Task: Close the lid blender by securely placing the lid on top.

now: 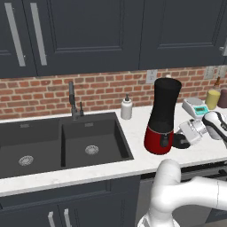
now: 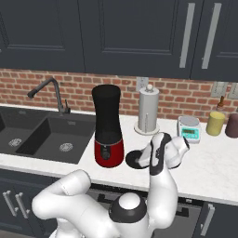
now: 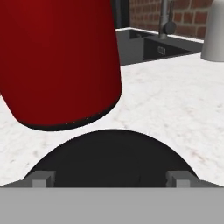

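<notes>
On the white counter (image 2: 209,172), beside the tall black-and-red blender (image 2: 108,126), the flat black lid (image 2: 137,159) lies ungrasped; the end effector (image 3: 112,178) straddles it, wide open.

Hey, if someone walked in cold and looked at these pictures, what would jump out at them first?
Probably the blender, a tall black jar on a glossy red base, standing on the white counter right of the dark sink. Next, the white arm's hand, low on the counter with fingers spread either side of the flat black lid lying beside the blender's base.
</notes>
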You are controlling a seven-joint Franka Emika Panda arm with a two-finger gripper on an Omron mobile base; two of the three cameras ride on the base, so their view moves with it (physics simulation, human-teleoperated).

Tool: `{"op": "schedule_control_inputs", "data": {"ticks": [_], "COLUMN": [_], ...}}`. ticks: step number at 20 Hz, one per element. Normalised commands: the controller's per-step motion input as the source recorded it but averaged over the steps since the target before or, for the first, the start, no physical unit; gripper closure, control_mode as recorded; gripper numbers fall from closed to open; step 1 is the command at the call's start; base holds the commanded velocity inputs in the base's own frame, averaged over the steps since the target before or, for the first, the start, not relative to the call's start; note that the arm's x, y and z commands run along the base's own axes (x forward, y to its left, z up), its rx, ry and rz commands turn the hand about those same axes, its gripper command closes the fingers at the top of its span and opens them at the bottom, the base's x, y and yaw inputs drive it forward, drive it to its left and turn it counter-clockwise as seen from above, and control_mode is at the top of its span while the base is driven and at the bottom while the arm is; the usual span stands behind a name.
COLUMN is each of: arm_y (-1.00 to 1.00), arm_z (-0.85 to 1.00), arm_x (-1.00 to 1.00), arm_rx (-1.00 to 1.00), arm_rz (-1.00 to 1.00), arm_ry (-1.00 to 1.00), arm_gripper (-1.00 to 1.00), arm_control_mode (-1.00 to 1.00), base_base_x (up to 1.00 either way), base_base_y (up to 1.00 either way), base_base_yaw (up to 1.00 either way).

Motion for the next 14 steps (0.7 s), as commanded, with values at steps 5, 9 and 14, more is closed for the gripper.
{"op": "schedule_control_inputs", "data": {"ticks": [5,9,14], "arm_y": [0.14,0.0,0.0], "arm_z": [0.0,0.0,0.0], "arm_x": [0.0,0.01,0.0], "arm_rx": [0.0,0.0,0.0], "arm_rz": [0.0,0.0,0.0], "arm_ry": [0.0,0.02,0.0], "arm_gripper": [1.0,1.0,1.0], "arm_control_mode": [-1.0,-1.0,-1.0], "base_base_x": [0.0,0.0,0.0], "base_base_y": [0.0,0.0,0.0], "base_base_yaw": [0.0,0.0,0.0]}}
